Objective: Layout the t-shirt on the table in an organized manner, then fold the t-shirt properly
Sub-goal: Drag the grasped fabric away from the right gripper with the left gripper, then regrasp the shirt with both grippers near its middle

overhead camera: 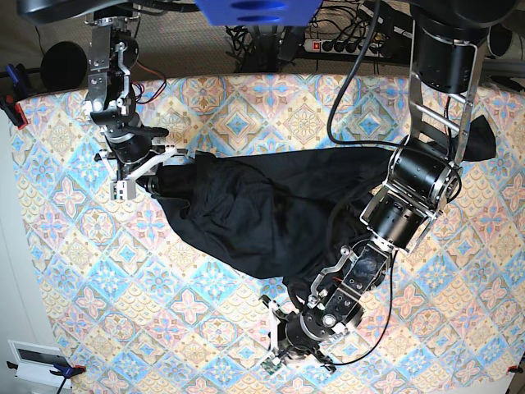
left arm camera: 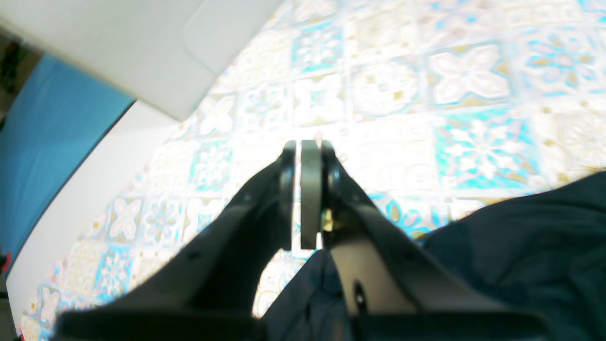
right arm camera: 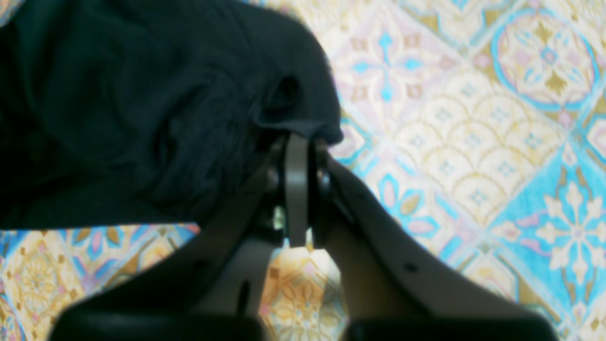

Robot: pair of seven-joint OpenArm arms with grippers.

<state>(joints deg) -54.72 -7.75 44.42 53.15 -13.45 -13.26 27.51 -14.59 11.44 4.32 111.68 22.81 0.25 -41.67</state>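
Observation:
The black t-shirt (overhead camera: pixel 262 197) lies crumpled and stretched slantwise across the patterned table (overhead camera: pixel 230 115). In the base view my right gripper (overhead camera: pixel 154 172) is at the shirt's upper left end. The right wrist view shows that gripper (right arm camera: pixel 300 137) shut on a folded edge of the t-shirt (right arm camera: pixel 142 118). My left gripper (overhead camera: pixel 279 332) is at the shirt's lower tip near the table's front edge. Seen from the left wrist, it (left arm camera: pixel 307 147) is shut, with the t-shirt (left arm camera: pixel 521 237) trailing from under its fingers.
A white panel (left arm camera: pixel 118 47) and a blue surface (left arm camera: pixel 47 142) lie beyond the table's edge. A power strip (overhead camera: pixel 344 45) and cables sit behind the table. Black cloth (overhead camera: pixel 484 135) shows behind the big arm at the right. A white box (overhead camera: pixel 37 357) sits at bottom left.

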